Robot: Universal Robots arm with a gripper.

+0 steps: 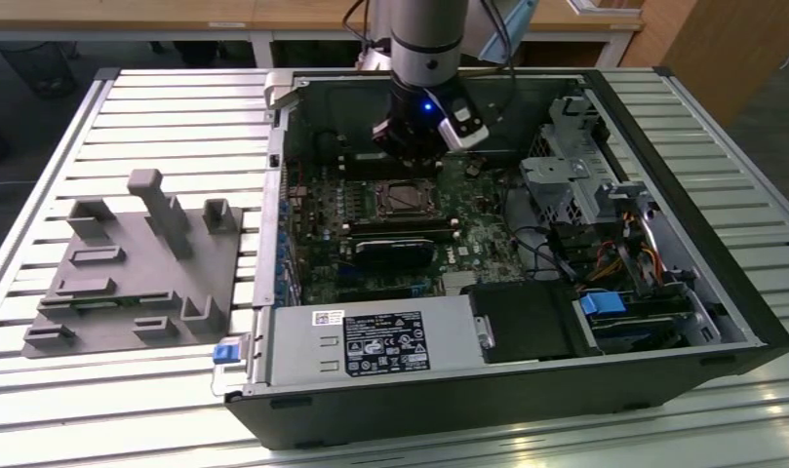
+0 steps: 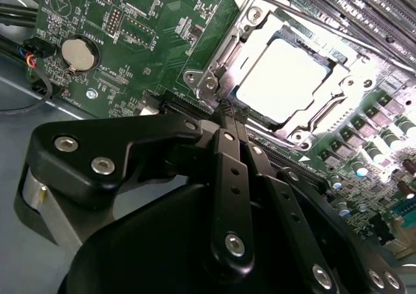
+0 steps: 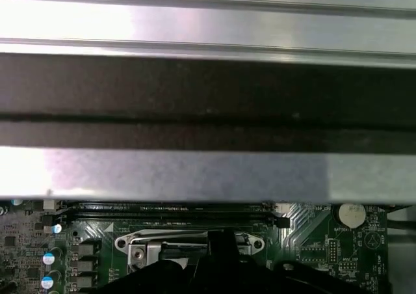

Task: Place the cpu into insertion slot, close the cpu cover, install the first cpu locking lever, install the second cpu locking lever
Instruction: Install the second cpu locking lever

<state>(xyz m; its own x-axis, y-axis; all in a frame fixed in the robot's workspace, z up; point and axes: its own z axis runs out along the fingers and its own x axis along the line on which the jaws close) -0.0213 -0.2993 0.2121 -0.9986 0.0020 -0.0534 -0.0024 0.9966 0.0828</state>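
Open computer case (image 1: 706, 292) lying on its side on a slatted metal surface (image 1: 160, 117), with a grey moulded fixture (image 1: 140, 268) well apart toward the exterior view's left. Green motherboard (image 2: 130, 21) exposed inside the case, a round coin battery (image 2: 78, 52) seated on it.

Seated flat in the socket: the cpu (image 2: 283, 79), pale metal top facing up, square with no long axis, edges running parallel to the socket sides. Lying down around it: the cpu cover (image 2: 250, 30), a silvery frame with the chip's top showing through the cut-out centre. Also seen as a bright frame edge in the first wrist view (image 3: 146, 245), beside the long dark memory slots (image 3: 169, 208).

Hanging over the socket's near corner in the second wrist view: the pincer (image 2: 229, 112), black fingers drawn together to a narrow tip with no gap visible and nothing between them, the tip close to the frame's corner; contact cannot be told. In the exterior view, pincer (image 1: 408, 161) just above the board, beside the socket.
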